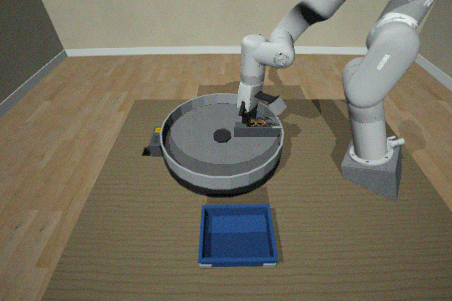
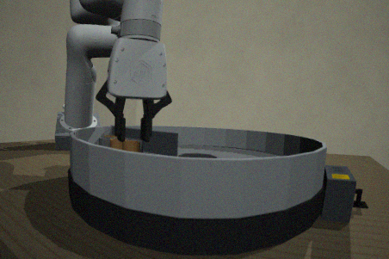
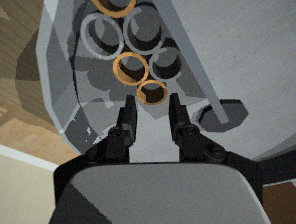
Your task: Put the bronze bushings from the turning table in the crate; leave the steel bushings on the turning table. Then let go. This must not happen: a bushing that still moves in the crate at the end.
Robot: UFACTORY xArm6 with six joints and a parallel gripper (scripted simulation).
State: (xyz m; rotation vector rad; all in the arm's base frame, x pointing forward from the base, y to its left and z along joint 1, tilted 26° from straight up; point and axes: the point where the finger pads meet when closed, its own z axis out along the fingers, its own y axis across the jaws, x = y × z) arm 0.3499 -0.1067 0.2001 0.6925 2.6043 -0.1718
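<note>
The grey turning table holds a cluster of bushings behind a low grey bar at its right side. The wrist view shows bronze bushings among steel bushings, all standing upright. My gripper points straight down over the cluster, partly open and empty. Its fingertips are level with the top of the nearest bronze bushing, which lies just beyond them. The gripper also shows in the top and exterior views. The blue crate stands empty in front of the table.
The table has a raised rim and a dark hub at its centre. A grey motor box with a yellow label sits against the table's left side. The arm's base stands to the right.
</note>
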